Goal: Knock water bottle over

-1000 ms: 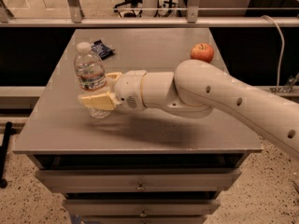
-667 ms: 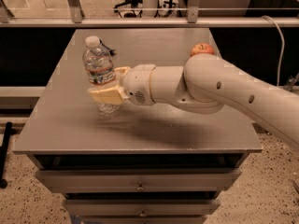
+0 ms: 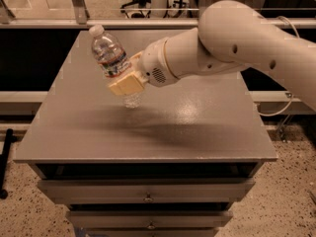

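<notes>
The water bottle is a clear ribbed bottle with a white cap and a red, white and blue label band. It leans steeply, cap toward the back left, over the left middle of the grey table. My gripper holds its lower half between tan fingers, one in front of the bottle and one behind. The bottle's clear base shows just below the front finger, at or just above the tabletop. My white arm reaches in from the upper right.
The table is the top of a drawer cabinet with drawer fronts below its front edge. A metal railing and a dark gap run behind the table. Speckled floor lies on both sides.
The bottle stood upright between the fingers before; now it leans hard to the back left. The view of the table has not changed.
</notes>
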You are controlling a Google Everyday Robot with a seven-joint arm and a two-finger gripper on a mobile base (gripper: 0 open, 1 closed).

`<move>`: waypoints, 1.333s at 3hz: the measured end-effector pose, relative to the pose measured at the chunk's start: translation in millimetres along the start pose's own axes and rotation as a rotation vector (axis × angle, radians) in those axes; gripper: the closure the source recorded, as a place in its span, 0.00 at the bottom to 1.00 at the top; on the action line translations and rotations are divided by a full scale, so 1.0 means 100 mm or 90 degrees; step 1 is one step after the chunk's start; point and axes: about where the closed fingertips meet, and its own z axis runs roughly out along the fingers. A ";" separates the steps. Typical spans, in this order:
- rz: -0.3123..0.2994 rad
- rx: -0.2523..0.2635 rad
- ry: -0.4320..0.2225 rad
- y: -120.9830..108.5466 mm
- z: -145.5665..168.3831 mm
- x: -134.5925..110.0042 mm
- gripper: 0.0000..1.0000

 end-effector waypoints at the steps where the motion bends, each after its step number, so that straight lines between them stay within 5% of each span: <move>1: 0.000 -0.031 0.166 -0.08 0.01 0.23 1.00; 2: -0.046 -0.055 0.350 -0.13 0.08 0.51 1.00; 3: -0.073 -0.063 0.422 -0.15 0.11 0.60 1.00; 4: -0.110 -0.091 0.510 -0.04 0.22 0.78 0.74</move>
